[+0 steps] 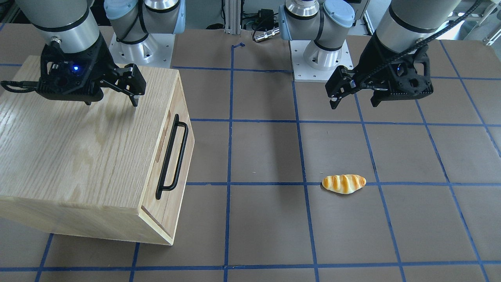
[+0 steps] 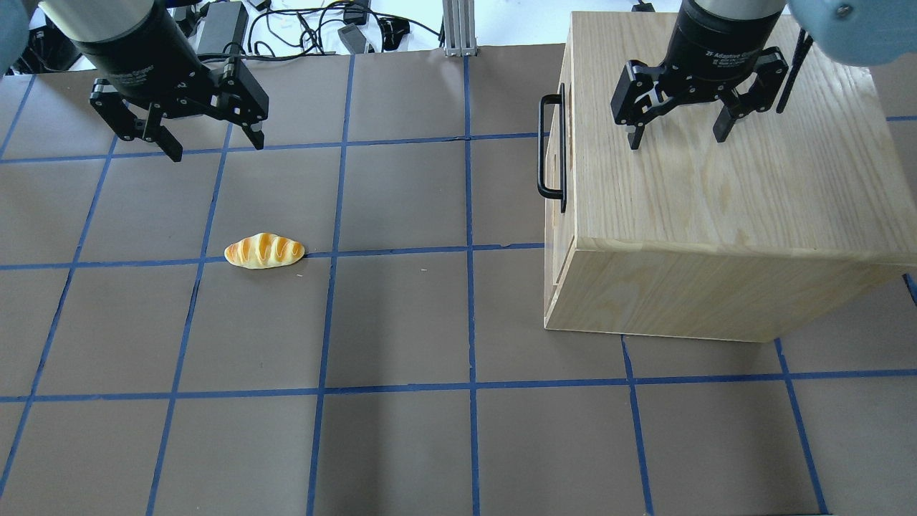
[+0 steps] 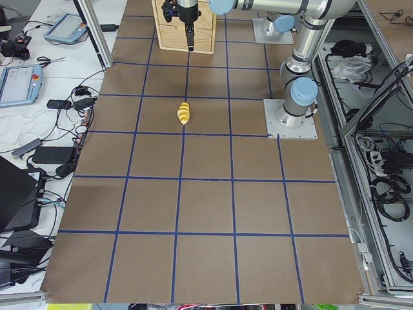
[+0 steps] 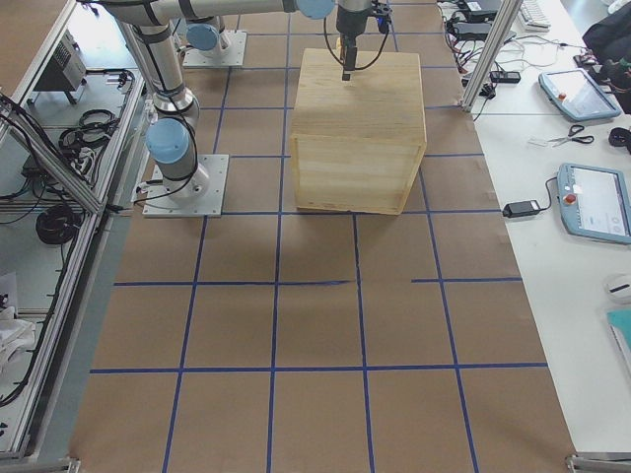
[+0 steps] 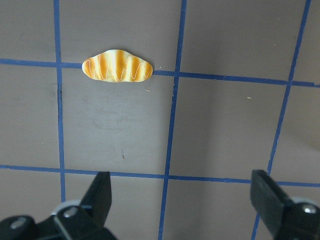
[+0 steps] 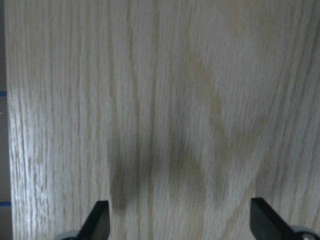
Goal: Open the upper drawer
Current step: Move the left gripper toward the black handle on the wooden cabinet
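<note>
Two grippers hang in the air with nothing in them. The right gripper [image 2: 677, 136] is over the top of the wooden box [image 2: 716, 186], and its jaws are wide apart. It does not touch the wood, and its own camera sees only pale wood grain with a dark shadow on it. The left gripper [image 2: 215, 147] is far away on the other side of the table [image 2: 401, 322], and its jaws are wide apart too. It hangs over the brown table top, near a little bread roll [image 2: 264, 251]. The roll is yellow with orange stripes and lies on one of the blue tape lines [image 2: 469, 215] that make big squares on the table. The upper drawer [image 1: 174, 102] is in the side of the box that faces the middle of the table, toward the roll. It looks pushed all the way in, flat with the box around it. A long black handle [image 2: 540, 147] sticks out from the drawer front, and a long thin slot shows in the wood just beside it. Neither gripper is near the handle; the right one is closer, up above the box top.
</note>
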You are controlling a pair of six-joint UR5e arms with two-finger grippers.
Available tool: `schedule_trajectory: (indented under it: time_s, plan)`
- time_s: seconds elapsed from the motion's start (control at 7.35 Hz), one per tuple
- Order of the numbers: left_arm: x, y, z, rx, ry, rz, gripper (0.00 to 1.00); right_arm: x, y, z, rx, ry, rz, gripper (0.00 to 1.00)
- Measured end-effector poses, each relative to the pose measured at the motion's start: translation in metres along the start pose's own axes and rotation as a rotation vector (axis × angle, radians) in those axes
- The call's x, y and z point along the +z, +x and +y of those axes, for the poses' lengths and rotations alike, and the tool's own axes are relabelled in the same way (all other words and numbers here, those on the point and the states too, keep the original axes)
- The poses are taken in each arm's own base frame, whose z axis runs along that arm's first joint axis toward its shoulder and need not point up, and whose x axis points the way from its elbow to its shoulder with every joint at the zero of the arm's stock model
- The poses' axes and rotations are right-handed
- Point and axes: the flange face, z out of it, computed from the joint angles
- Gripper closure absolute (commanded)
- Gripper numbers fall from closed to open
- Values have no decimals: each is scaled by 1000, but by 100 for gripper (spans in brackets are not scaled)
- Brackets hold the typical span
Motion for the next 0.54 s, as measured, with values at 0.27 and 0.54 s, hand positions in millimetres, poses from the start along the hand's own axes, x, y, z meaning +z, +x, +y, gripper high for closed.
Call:
schedule_trajectory:
  time_s: [0.27,0.54]
  plan:
    - [8,35,-5,-3,40,12,0,0,0,0,0,0,0,0]
    - [25,76,-9,-31,58,24,0,0,0,0,0,0,0,0]
